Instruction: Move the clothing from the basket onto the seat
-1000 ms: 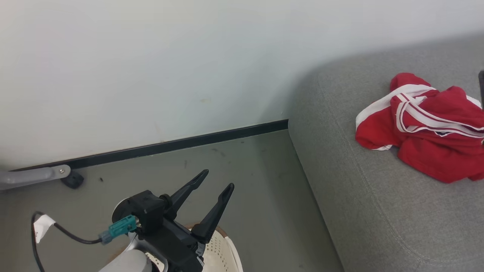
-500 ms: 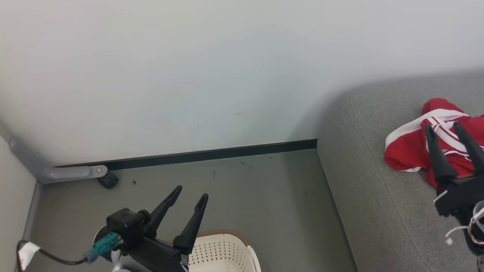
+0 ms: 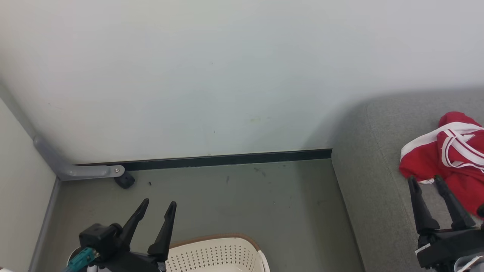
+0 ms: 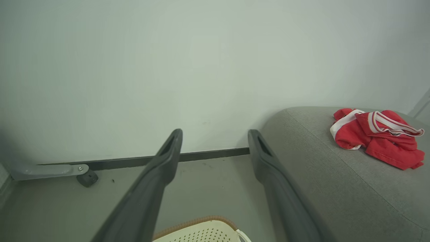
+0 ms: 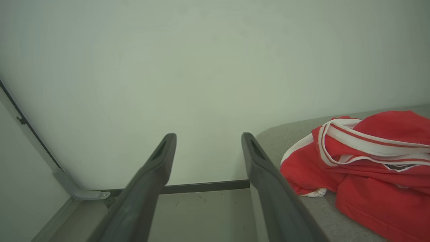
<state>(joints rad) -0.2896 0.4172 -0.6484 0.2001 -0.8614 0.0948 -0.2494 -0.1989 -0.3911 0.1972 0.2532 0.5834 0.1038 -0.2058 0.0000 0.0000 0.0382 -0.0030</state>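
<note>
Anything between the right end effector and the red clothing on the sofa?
Nothing visible. The open right end effector hangs close beside the red soft-fabric garments with white trim, which lie on the grey fabric sofa. Only bare upholstery lies between them.

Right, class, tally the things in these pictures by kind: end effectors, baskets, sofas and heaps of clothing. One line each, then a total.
End effectors: 2, the left end effector and the right end effector, both open
Baskets: 1, the basket
Sofas: 1, the seat
Heaps of clothing: 1, the clothing, red, lying on the seat
Total: 5
</note>
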